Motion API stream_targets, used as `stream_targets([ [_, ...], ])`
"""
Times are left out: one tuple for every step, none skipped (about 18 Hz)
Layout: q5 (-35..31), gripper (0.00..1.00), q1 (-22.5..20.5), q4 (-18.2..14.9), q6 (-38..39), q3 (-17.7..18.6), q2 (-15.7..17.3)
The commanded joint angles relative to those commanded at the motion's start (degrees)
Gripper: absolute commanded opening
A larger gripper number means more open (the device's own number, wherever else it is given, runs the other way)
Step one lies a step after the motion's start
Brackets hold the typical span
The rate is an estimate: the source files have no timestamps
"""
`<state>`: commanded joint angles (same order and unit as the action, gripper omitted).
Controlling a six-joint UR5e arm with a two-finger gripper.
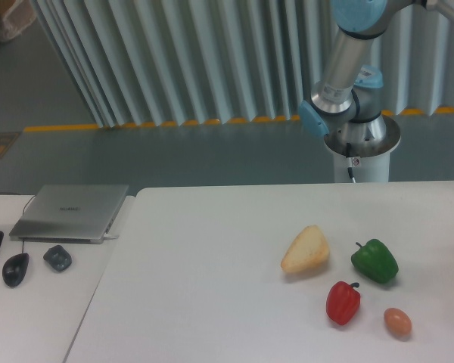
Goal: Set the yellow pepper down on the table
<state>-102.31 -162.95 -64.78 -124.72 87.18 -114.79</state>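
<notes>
No yellow pepper can be seen anywhere, and the pincer is out of shot, so its opening or load can't be told. On the worktop (pixel 212 257) a green pepper (pixel 375 261), red pepper (pixel 343 302), egg (pixel 397 322) and bread chunk (pixel 306 249) are clustered; something could probably get knocked if the pepper is lowered there.

Probably lab — robot arm (pixel 346 57), laptop (pixel 69 212)

The arm (pixel 340 64) at the upper right of the frame is a silver-grey tube with light-blue caps at its joints. It rises from a round metallic base (pixel 361 140), with a thin dark cable hanging down the white pedestal below.
</notes>
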Motion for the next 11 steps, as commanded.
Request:
stream_targets([
  [0.35,1.0,-0.09,0.0,0.44,0.09,0.0],
  [0.35,1.0,-0.09,-0.09,0.62,0.09,-0.26],
  [0.35,1.0,-0.09,0.0,0.79,0.18,-0.79],
  [0.35,1.0,-0.09,0.0,0.79,0.18,-0.79],
  [0.35,1.0,-0.09,0.0,0.79,0.18,-0.79],
  [0.44,1.0,-0.09,0.0,0.79,0.18,-0.97],
  [0.44,1.0,-0.09,0.0,0.88,0.18,-1.31],
  [0.44,1.0,-0.09,0.09,0.79,0.18,-1.49],
  [0.44,1.0,-0.17,0.09,0.79,0.18,-1.67],
  [0.44,1.0,-0.18,0.09,0.71,0.09,-1.67],
  [0.44,0.87,-0.09,0.0,0.79,-0.17,-1.67],
])
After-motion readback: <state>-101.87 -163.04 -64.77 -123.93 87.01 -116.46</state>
